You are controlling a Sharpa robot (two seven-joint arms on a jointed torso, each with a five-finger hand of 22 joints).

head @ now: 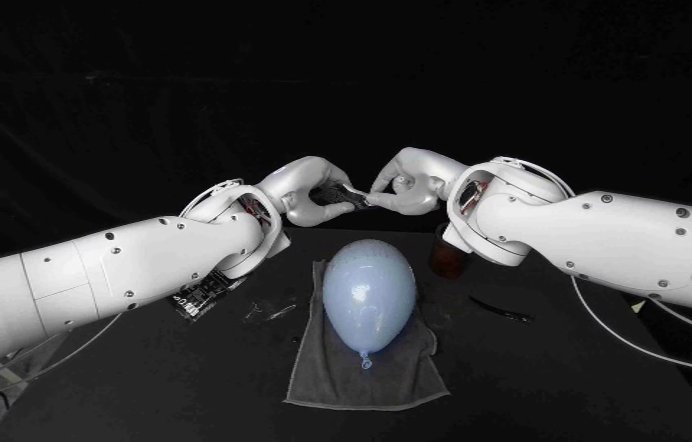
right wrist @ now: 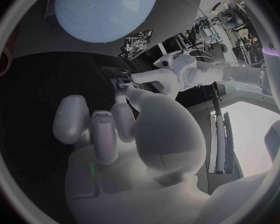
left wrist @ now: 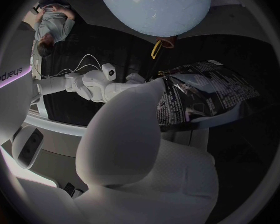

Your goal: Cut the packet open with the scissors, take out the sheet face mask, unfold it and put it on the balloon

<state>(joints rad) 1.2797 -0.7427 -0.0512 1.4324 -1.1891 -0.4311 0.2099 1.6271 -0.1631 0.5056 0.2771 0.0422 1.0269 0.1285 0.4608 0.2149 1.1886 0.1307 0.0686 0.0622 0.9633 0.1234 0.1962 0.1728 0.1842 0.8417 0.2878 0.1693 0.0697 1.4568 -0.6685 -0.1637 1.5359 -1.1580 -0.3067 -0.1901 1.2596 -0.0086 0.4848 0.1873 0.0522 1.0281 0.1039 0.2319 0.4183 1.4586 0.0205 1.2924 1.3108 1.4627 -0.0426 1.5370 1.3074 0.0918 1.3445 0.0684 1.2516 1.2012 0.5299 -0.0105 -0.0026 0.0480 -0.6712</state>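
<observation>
The pale blue balloon [head: 369, 292] [left wrist: 154, 7] [right wrist: 105, 10] lies on a grey cloth [head: 361, 367] mid-table. Behind it, above the table, my two hands meet. My left hand [head: 310, 187] [left wrist: 140, 134] holds the black printed packet [head: 343, 197] [left wrist: 205, 97] upright. My right hand [head: 404, 184] [right wrist: 109, 129] reaches across, and its fingertips pinch the packet's edge; what lies between them is hidden. Beside the balloon's far right end is a reddish-brown cup with something yellow at its rim.
A thin dark strip [head: 498, 309] lies on the table right of the cloth. A small clear item [head: 270, 311] lies left of it. A black printed piece [head: 195, 302] [right wrist: 139, 40] sits under my left forearm.
</observation>
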